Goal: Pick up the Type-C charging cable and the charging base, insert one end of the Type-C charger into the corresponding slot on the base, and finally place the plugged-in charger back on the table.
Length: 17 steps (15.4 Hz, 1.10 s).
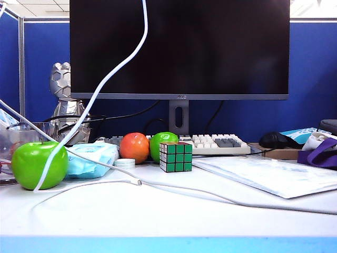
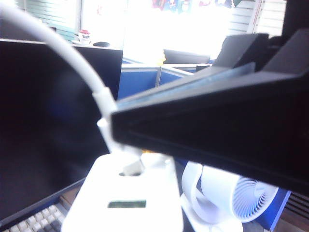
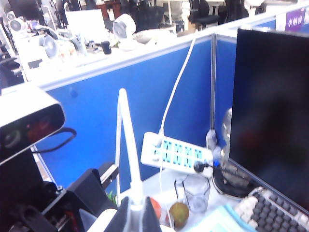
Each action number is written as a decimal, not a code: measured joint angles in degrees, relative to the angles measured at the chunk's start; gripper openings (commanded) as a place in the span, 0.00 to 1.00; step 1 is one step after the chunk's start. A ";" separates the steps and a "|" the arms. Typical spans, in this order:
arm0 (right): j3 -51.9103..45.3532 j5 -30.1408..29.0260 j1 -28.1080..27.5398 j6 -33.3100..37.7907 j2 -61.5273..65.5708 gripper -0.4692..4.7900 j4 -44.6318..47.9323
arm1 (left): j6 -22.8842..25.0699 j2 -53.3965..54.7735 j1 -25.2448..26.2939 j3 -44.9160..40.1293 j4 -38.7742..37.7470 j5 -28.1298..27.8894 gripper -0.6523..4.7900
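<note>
Above white desk (image 1: pixel 158 221), plugging underway: glossy white Type-C charging cable (image 2: pixel 58 46) pinched by right gripper (image 3: pixel 137 215), plug at slot of white plastic charging base (image 2: pixel 125 198), apparently gripped by left gripper; set-down still to do.

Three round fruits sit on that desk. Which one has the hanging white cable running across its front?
The big green apple at the far left, beside the blue tissue pack. The Type-C charging cable drapes down over it; the orange-red fruit and second green one are untouched.

I see the table (image 1: pixel 174 216), white with a light-blue front edge, carrying a green apple (image 1: pixel 38 164), a tissue pack (image 1: pixel 90 158), a Rubik's cube (image 1: pixel 176 156), a keyboard (image 1: pixel 218 143) and the Type-C charging cable (image 1: pixel 118 169) trailing across it.
</note>
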 measured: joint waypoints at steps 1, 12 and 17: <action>0.00 -0.13 -0.02 0.00 0.00 0.09 -0.37 | 0.00 0.00 0.00 0.00 -0.17 0.35 0.11; 0.02 -0.98 -0.13 -0.20 -1.46 0.09 -2.71 | -0.52 -0.13 -0.07 -0.02 -0.02 2.91 0.11; 0.02 -1.05 -0.11 -1.20 -1.55 0.09 -2.75 | -2.12 -0.11 -0.07 -0.07 0.11 4.26 0.11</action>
